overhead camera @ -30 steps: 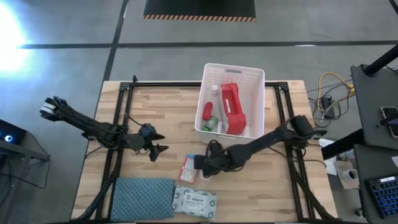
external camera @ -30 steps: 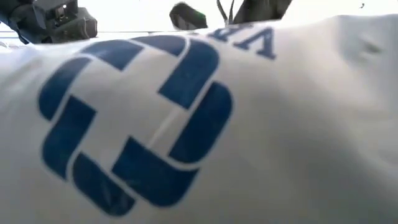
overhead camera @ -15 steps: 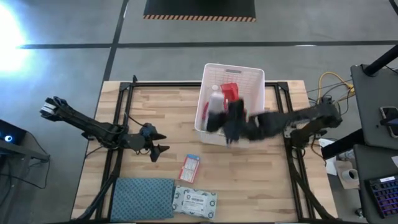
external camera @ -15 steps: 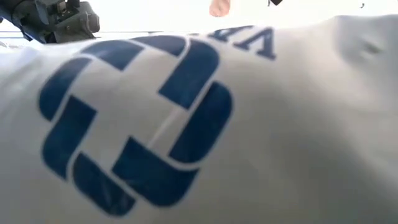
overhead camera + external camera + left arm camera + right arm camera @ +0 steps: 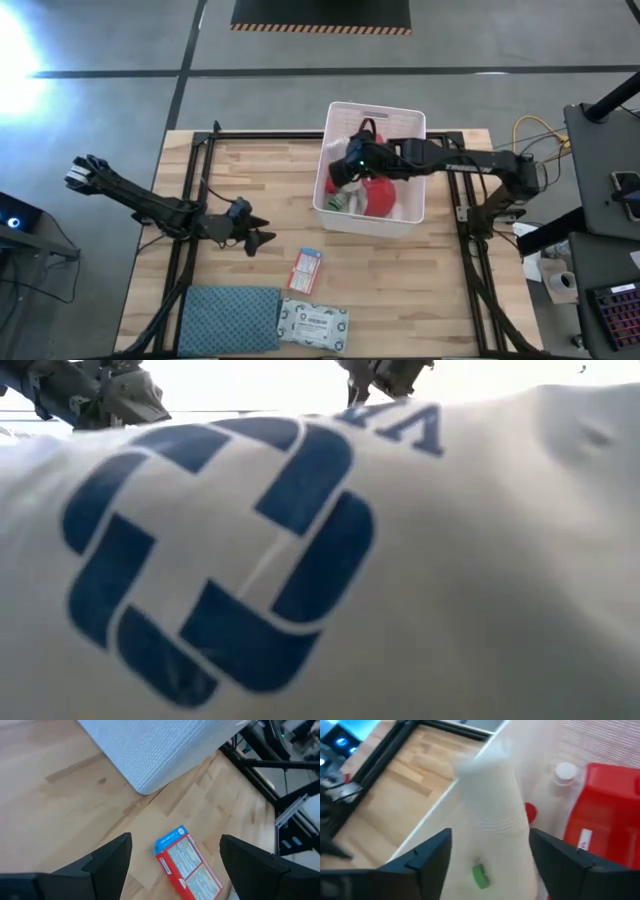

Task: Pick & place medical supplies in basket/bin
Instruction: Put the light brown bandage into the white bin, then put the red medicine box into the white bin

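While over the bin (image 5: 416,216), right claw (image 5: 345,170) gapes.

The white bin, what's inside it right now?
Inside the white bin: a red pouch, a white-capped bottle and something green. The right gripper, open above it, hides the rest.

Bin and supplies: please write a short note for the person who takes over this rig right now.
Left claw: open, hovering over the table near the small box.
Right claw: open over the bin, a white roll apparently loose between its fingers.
Done: red pouch and a bottle lie in the bin.
Left: small box and wipes packet, both on the table.
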Available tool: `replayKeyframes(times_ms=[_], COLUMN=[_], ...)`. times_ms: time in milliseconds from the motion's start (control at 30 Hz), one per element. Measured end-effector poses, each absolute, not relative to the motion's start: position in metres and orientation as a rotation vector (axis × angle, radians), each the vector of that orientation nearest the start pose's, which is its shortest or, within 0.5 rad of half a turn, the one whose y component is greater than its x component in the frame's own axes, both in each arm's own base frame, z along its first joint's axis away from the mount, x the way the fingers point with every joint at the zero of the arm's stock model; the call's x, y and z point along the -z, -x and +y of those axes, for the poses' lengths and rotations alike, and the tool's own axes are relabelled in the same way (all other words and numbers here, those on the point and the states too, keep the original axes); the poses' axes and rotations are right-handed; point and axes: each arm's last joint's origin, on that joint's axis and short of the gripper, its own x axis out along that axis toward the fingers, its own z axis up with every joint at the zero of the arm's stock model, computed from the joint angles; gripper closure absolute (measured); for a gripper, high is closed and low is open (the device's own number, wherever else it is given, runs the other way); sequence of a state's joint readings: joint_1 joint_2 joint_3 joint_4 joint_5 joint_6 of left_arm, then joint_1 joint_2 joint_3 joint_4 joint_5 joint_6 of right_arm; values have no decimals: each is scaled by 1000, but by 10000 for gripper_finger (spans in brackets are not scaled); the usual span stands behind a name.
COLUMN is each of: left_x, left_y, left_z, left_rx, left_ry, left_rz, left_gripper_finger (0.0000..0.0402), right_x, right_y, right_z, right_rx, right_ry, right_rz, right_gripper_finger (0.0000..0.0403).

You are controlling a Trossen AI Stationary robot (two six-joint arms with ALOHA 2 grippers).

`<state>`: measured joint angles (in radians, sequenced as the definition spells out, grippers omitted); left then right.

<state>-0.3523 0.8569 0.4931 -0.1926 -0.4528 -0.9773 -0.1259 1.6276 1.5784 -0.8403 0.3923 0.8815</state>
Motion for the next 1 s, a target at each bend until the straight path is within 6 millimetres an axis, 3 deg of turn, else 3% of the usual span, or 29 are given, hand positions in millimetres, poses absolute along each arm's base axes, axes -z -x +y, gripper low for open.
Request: replayKeyframes(times_ms=[233,500,633,767,1000], left_x=[-212,-179,-169,-154,-129], left_y=[-177,-194,-207,-217,-232], left_z=[-52,-64,-71,-76,-85], left_rx=[-358,-273,-159,-136,-54], left_ry=[796,716,700,700,731], left_rz=[474,714,752,801,884], left_gripper_finger=[121,121,121,121,121], right_x=[-343,-348,-344,-331,-275], right_y=[-339,-338,-335,-332,-334], right_z=[-35,44,79,113,171], right_rx=[770,416,322,380,604], right_ry=[-639,-560,-810,-1056,-1280], right_rz=[637,732,806,859,973], right_gripper_finger=[94,93,105,118,134])
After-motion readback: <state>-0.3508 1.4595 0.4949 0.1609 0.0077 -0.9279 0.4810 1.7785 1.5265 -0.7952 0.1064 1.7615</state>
